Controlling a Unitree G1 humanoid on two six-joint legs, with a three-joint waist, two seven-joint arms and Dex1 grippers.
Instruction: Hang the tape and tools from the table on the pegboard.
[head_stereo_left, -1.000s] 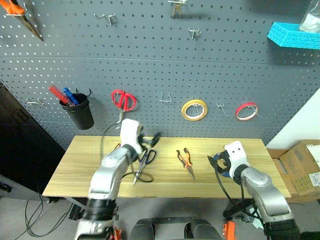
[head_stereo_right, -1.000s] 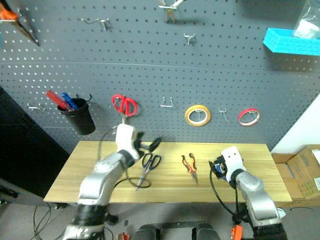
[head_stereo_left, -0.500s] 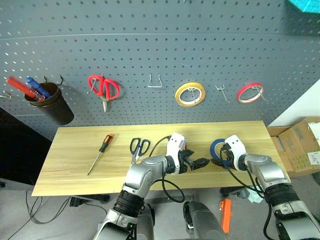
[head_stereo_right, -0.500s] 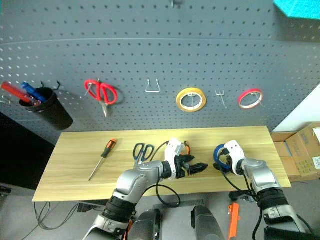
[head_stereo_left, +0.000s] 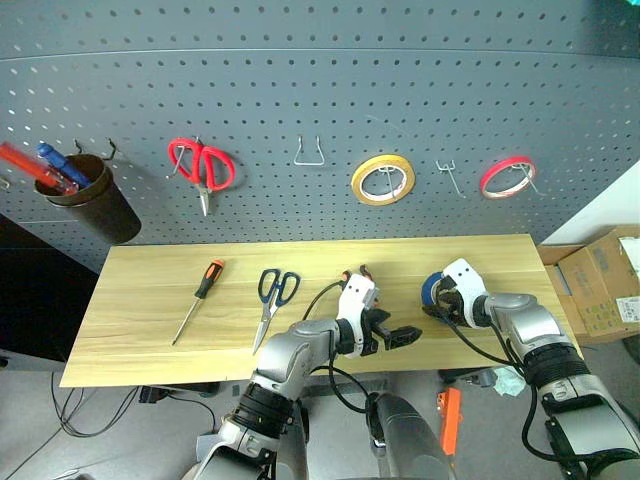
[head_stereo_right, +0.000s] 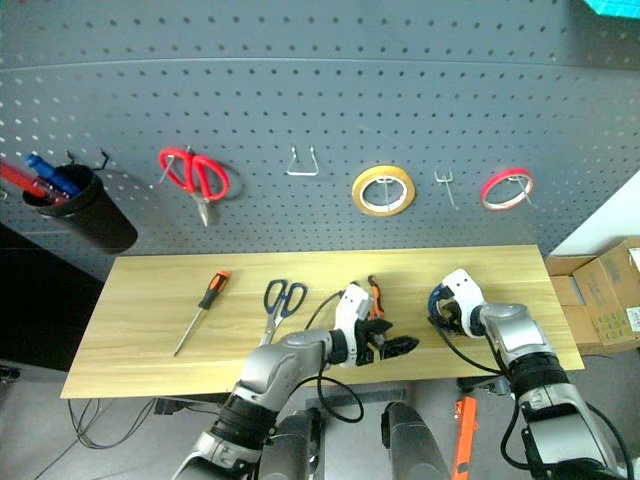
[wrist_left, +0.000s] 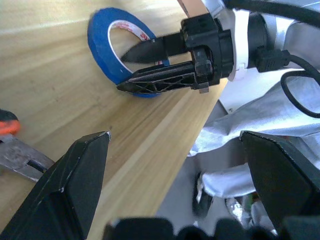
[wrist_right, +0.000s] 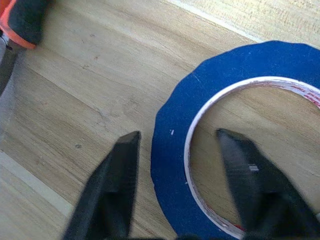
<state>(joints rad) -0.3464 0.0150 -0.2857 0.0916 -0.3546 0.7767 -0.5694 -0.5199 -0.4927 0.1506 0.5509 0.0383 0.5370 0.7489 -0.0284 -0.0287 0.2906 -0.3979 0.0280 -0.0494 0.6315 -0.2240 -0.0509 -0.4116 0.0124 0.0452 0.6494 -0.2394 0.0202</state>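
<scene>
The blue tape (wrist_right: 172, 170) lies flat on the right part of the table (head_stereo_left: 130, 330). My right gripper (wrist_right: 175, 135) is open and straddles its rim, one finger inside the ring and one outside, with narrow gaps. My left gripper (head_stereo_left: 403, 336) stands wide open and empty near the table's front edge, pointing toward the tape (wrist_left: 107, 50). The pliers (head_stereo_right: 375, 290) lie just behind the left wrist. Black-handled scissors (head_stereo_left: 272, 292) and the small orange-and-black tool (head_stereo_left: 200, 295) lie further left. The pegboard (head_stereo_left: 300, 90) rises behind the table.
On the pegboard hang red-handled scissors (head_stereo_left: 202, 165), a yellow tape roll (head_stereo_left: 383, 180), a red tape roll (head_stereo_left: 507, 177) and a black cup of pens (head_stereo_left: 95, 205). Bare hooks (head_stereo_left: 310, 153) sit between them. A cardboard box (head_stereo_left: 600, 285) stands right of the table.
The camera tilted down. My left arm swung from above the black scissors to the right, beside the pliers. My right gripper's fingers narrowed around the blue tape's rim.
</scene>
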